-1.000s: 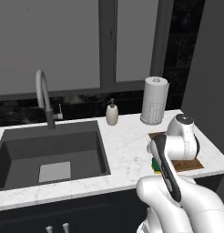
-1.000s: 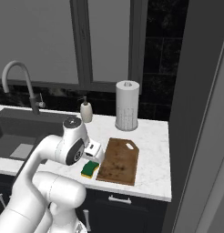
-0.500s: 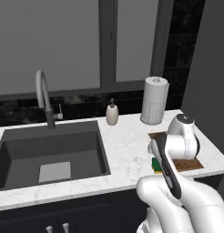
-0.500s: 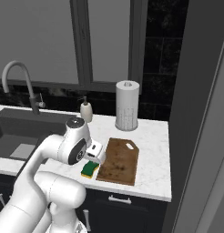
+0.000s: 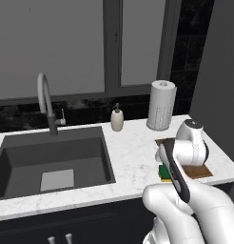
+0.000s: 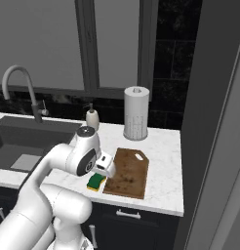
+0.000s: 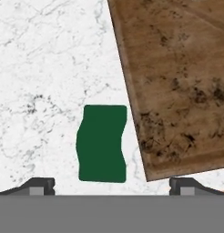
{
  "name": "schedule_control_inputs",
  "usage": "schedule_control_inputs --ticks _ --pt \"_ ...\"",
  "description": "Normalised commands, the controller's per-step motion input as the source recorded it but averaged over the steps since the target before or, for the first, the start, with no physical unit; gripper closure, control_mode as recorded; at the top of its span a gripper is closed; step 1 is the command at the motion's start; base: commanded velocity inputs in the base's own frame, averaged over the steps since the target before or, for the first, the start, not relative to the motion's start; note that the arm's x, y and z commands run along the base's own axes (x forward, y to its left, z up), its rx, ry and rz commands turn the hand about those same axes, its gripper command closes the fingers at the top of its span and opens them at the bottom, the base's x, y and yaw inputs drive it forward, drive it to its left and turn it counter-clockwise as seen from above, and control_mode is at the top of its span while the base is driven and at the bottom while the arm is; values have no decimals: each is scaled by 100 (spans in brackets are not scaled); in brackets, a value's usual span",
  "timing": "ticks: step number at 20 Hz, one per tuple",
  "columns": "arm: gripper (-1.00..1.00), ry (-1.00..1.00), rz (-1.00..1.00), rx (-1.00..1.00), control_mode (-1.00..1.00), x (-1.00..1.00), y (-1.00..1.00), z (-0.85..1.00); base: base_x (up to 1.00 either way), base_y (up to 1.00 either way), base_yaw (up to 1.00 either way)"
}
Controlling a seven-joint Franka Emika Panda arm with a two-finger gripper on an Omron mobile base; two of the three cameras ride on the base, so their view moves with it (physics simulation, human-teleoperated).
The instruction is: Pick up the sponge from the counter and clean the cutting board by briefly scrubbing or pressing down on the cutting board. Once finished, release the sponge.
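Observation:
The sponge (image 7: 102, 143), dark green on top with a yellow layer under it, lies flat on the white marble counter (image 7: 41, 68) just left of the cutting board (image 7: 177, 82). A thin strip of marble separates the two. My gripper (image 7: 112, 185) hangs above the sponge with its jaws wide open and nothing between them. From the right base view, my hand hovers over the sponge (image 6: 96, 182) at the near left corner of the brown cutting board (image 6: 128, 172). In the left base view, my arm covers most of the board (image 5: 200, 171) and part of the sponge (image 5: 163, 172).
A paper towel roll (image 6: 135, 113) stands behind the board, with a soap dispenser (image 6: 92, 118) to its left. The dark sink (image 5: 52, 159) and its faucet (image 5: 45, 102) take up the counter's left side. A tall dark panel (image 6: 214, 122) bounds the right end.
My hand has shifted slightly over the sponge, with its jaws still wide. Sponge and cutting board have not moved.

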Motion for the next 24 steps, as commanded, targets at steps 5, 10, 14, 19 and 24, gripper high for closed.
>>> schedule_control_inputs --ticks 5,10,14,19,24 --pt "-100 3 1 0 -100 3 15 -47 0 0 0" --pt "-100 1 3 0 -100 7 29 -53 0 0 0" --pt "-100 0 1 -1 -100 4 27 -46 0 0 0" --pt "-100 3 0 0 -100 22 1 -47 0 0 0" --pt "-100 0 0 0 -100 3 0 -54 0 0 0"
